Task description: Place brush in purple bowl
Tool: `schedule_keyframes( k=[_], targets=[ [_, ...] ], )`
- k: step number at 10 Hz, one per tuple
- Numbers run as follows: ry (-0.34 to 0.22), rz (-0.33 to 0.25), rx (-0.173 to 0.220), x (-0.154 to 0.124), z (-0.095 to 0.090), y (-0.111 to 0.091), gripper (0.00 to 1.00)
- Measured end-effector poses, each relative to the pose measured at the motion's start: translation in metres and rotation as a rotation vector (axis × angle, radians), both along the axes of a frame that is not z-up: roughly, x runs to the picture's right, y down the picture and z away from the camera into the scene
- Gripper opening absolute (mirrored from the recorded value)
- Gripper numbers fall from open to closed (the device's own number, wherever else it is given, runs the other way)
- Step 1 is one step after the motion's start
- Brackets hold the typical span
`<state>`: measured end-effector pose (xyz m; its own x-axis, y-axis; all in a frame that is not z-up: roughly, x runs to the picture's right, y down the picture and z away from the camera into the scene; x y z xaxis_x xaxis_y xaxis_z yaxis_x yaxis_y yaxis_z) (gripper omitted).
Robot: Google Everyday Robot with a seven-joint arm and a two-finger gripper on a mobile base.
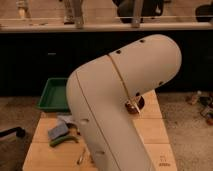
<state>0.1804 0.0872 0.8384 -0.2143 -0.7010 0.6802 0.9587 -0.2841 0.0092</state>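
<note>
The bulky white arm (pixel 120 105) hides most of the pale wooden table (pixel 150 132); the pincer (pixel 131 106) peeks out at the arm's right edge, its grip impossible to tell; the purple bowl (pixel 139 102) sits just behind it; the brush cannot be made out; well apart on the pincer's left in view lie a green tray (pixel 52 95) and a grey cloth (pixel 57 131); dark cabinets (pixel 45 60) line the room beyond.
</note>
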Motion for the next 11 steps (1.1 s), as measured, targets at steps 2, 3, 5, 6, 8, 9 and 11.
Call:
schedule_keyframes(
  k=[2,3,5,6,8,9,11],
  targets=[
    [0.009,0.008,-0.004,0.0058,0.0035,-0.0007,0.02],
    [0.010,0.008,-0.008,0.0077,0.0047,-0.0004,0.04],
    [0.010,0.008,-0.008,0.0077,0.0047,-0.0004,0.11],
    [0.010,0.008,-0.009,0.0078,0.0047,-0.0003,0.20],
    [0.010,0.008,-0.009,0.0079,0.0047,-0.0003,0.43],
    [0.010,0.008,-0.009,0.0079,0.0047,-0.0003,0.51],
    [0.010,0.008,-0.009,0.0080,0.0046,-0.0002,0.73]
  ],
)
